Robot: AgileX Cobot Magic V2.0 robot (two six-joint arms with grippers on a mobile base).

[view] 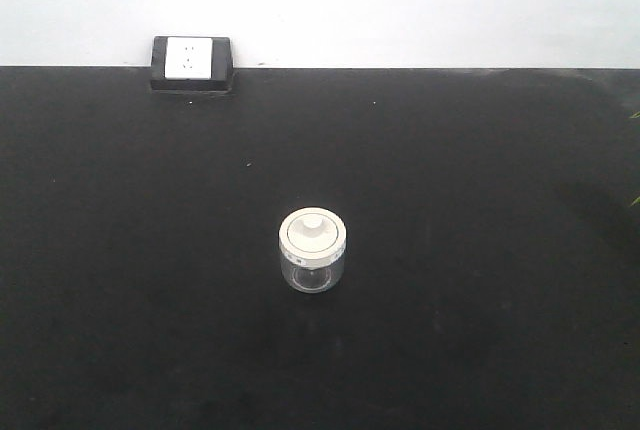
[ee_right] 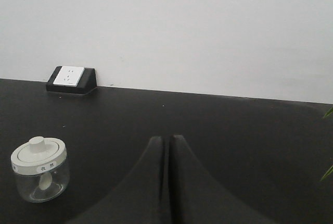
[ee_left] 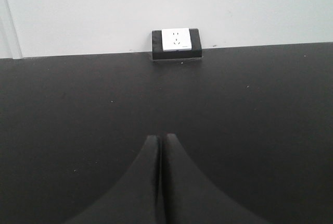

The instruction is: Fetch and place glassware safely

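Observation:
The glassware [view: 313,250] is a small squat clear jar with a cream-white knobbed lid, standing upright near the middle of the black table [view: 480,250]. In the right wrist view the jar [ee_right: 39,176] sits at the lower left, well to the left of my right gripper [ee_right: 167,138], which is shut with nothing between its dark fingers. My left gripper [ee_left: 161,137] is shut too and holds nothing; the jar does not show in its view. Neither gripper appears in the front view.
A black block with a white socket face [view: 192,62] sits at the table's back edge against the white wall, also visible as the socket [ee_left: 176,43] and socket [ee_right: 71,79] in the wrist views. Green leaf tips [ee_right: 328,172] poke in at the far right.

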